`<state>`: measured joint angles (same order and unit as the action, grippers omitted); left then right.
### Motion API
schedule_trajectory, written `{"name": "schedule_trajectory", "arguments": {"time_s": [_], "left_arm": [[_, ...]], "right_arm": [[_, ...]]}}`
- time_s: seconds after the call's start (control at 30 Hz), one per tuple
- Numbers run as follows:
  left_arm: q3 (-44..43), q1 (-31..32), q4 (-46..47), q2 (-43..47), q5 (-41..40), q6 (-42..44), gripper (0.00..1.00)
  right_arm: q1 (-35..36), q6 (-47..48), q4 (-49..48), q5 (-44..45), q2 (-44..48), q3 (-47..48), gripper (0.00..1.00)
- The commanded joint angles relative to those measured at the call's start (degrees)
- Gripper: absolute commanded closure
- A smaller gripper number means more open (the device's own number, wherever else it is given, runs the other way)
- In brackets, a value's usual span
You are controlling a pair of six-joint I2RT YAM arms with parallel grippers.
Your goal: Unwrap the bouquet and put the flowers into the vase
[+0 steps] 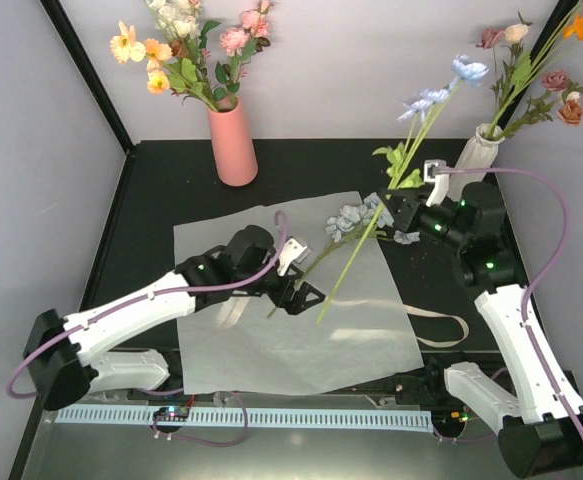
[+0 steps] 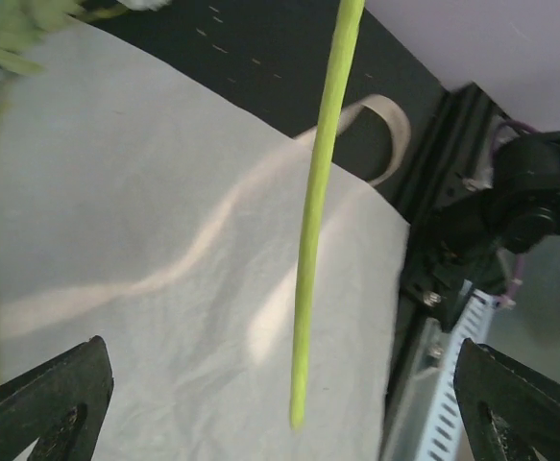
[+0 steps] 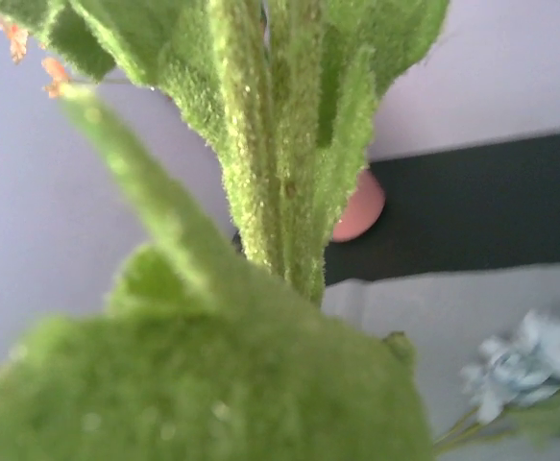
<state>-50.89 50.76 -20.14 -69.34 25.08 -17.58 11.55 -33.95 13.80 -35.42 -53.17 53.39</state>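
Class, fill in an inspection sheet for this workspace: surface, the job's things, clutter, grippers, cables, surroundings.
Surface: black table; white wrapping paper spread flat.
Job's things: white vase holds several flowers; long blue flower held at a slant; blue cluster at the paper's far right corner.
Clutter: cream ribbon loose, its loop sticking out past the paper's right edge.
Grippers: left gripper open near the stem's lower end; right gripper shut on the stem.
Cables: purple cables loop along each arm.
Surroundings: pink vase with its own bunch, back left; pale walls.

Pale lilac walls, black tabletop, black corner posts
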Motion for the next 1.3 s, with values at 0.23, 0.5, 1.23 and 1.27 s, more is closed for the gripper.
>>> {"name": "schedule_trajectory", "arguments": {"time_s": [0.23,0.5,1.23,1.27], "left_arm": [[7.7,0.3,-12.5,17.0,-31.9,1.4,0.01],[9.7,0.3,-17.5,26.7,-34.2,-3.5,0.01],[13.9,0.4,-16.2,37.9,-39.6,-6.7,0.01],[13.7,0.3,-16.5,37.7,-39.5,-6.7,0.01]], "right_arm": [[-2.8,25.1,11.4,31.2,-6.0,24.3,0.99],[-11.8,31.4,0.2,38.6,-12.4,33.1,0.99],[-25.4,34.1,-5.3,38.6,-38.7,68.1,0.99],[-25.7,33.9,-5.6,38.5,-39.2,68.2,0.99]]}}
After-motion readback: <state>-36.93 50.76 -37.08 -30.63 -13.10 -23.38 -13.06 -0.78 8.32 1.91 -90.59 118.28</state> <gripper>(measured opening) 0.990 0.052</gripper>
